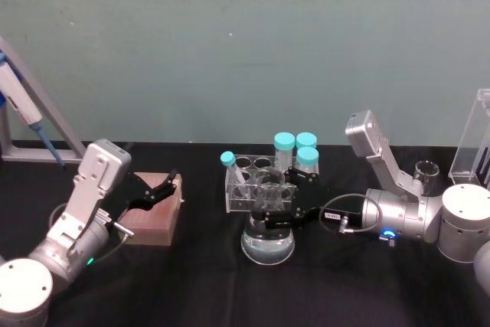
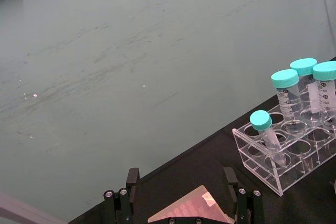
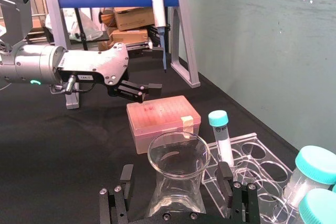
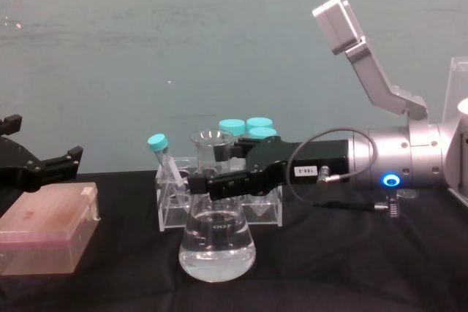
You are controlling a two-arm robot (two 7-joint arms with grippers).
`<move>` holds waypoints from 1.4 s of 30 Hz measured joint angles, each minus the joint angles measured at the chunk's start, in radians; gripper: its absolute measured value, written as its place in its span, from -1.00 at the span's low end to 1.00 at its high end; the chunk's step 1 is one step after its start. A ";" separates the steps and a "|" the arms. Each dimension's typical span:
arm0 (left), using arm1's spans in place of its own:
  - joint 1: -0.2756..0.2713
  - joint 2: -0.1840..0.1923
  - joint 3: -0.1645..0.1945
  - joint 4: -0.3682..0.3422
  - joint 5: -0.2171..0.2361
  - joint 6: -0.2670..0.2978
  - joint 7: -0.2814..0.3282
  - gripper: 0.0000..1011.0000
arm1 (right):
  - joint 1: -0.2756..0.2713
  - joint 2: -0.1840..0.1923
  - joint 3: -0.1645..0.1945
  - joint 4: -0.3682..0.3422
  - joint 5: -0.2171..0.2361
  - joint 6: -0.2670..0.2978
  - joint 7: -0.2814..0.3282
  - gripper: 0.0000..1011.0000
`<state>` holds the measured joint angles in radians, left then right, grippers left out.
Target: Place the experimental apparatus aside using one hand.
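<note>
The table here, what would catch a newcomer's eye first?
Mid-table, the right gripper has its fingers around the neck of a conical glass flask. Just behind stands a clear tube rack with teal-capped tubes. At the left, the left gripper hovers open over a pink box.

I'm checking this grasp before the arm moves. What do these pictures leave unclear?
- Whether the right gripper touches the conical flask: its fingers straddle the neck, contact hidden in the chest view.
- Flask base: cut off by the right wrist view's lower edge, behind the gripper.
- Tube labels: too small.
- Acrylic stand: cut off at the head view's right edge.
</note>
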<state>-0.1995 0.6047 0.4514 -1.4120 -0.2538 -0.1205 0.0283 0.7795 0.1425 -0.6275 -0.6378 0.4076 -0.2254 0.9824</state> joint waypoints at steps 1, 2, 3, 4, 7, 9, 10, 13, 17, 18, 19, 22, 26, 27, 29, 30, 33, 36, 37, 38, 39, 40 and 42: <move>0.000 0.000 0.000 0.000 0.000 0.000 0.000 0.98 | 0.000 0.000 0.000 0.000 0.000 0.000 0.000 0.98; 0.000 0.000 0.000 0.000 0.000 0.000 0.000 0.98 | 0.000 0.000 0.000 -0.001 0.000 0.000 0.000 0.98; 0.000 0.000 0.000 0.000 0.000 0.000 0.000 0.98 | 0.000 0.000 0.000 -0.001 0.000 0.000 0.000 0.98; 0.000 0.000 0.000 0.000 0.000 0.000 0.000 0.98 | 0.000 0.000 0.000 -0.001 0.000 0.000 0.000 0.98; 0.000 0.000 0.000 0.000 0.000 0.000 0.000 0.98 | -0.001 0.001 -0.001 -0.001 0.000 0.000 0.000 0.94; 0.000 0.000 0.000 0.000 0.000 0.000 0.000 0.98 | -0.001 0.001 -0.001 -0.002 0.000 0.000 0.000 0.82; 0.000 0.000 0.000 0.000 0.000 0.000 0.000 0.98 | -0.001 0.001 -0.001 -0.002 0.000 0.000 0.000 0.82; 0.000 0.000 0.000 0.000 0.000 0.000 0.000 0.98 | -0.001 0.001 -0.001 -0.002 0.001 0.001 0.000 0.66; 0.000 0.000 0.000 0.000 0.000 0.000 0.000 0.98 | -0.001 0.001 -0.001 -0.002 0.001 0.001 0.000 0.41; 0.000 0.000 0.000 0.000 0.000 0.000 0.000 0.98 | -0.001 0.001 -0.001 -0.002 0.001 0.001 0.000 0.35; 0.000 0.000 0.000 0.000 0.000 0.000 0.000 0.98 | -0.001 0.001 -0.001 -0.003 0.001 0.001 0.000 0.30; 0.000 0.000 0.000 0.000 0.000 0.000 0.000 0.98 | -0.001 0.001 -0.001 -0.003 0.001 0.001 -0.001 0.07; 0.000 0.000 0.000 0.000 0.000 0.000 0.000 0.98 | -0.001 0.001 -0.001 -0.003 0.001 0.001 -0.001 -0.10; 0.000 0.000 0.000 0.000 0.000 0.000 0.000 0.98 | -0.001 0.001 -0.001 -0.003 0.001 0.001 -0.001 -0.10; 0.000 0.000 0.000 0.000 0.000 0.000 0.000 0.98 | -0.001 0.001 -0.001 -0.003 0.001 0.001 -0.001 -0.10; 0.000 0.000 0.000 0.000 0.000 0.000 0.000 0.98 | -0.001 0.001 -0.001 -0.003 0.001 0.001 -0.001 -0.10; 0.000 0.000 0.000 0.000 0.000 0.000 0.000 0.98 | -0.001 0.001 -0.001 -0.003 0.001 0.001 -0.001 -0.10; 0.000 0.000 0.000 0.000 0.000 0.000 0.000 0.98 | -0.001 0.001 -0.001 -0.003 0.001 0.001 -0.001 -0.10; 0.000 0.000 0.000 0.000 0.000 0.000 0.000 0.98 | -0.002 0.002 -0.001 -0.005 0.000 0.001 -0.003 -0.10; 0.000 0.000 0.000 0.000 0.000 0.000 0.000 0.98 | -0.004 0.003 -0.001 -0.009 -0.002 0.000 -0.006 -0.10; 0.000 0.000 0.000 0.000 0.000 0.000 0.000 0.98 | -0.009 0.009 -0.001 -0.022 -0.008 -0.004 -0.014 -0.10; 0.000 0.000 0.000 0.000 0.000 0.000 0.000 0.98 | -0.011 0.011 -0.001 -0.026 -0.010 -0.006 -0.017 -0.10; 0.000 0.000 0.000 0.000 0.000 0.000 0.000 0.98 | -0.016 0.016 0.002 -0.036 -0.011 -0.009 -0.021 -0.10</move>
<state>-0.1995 0.6047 0.4514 -1.4120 -0.2539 -0.1205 0.0283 0.7639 0.1584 -0.6258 -0.6737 0.3962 -0.2342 0.9614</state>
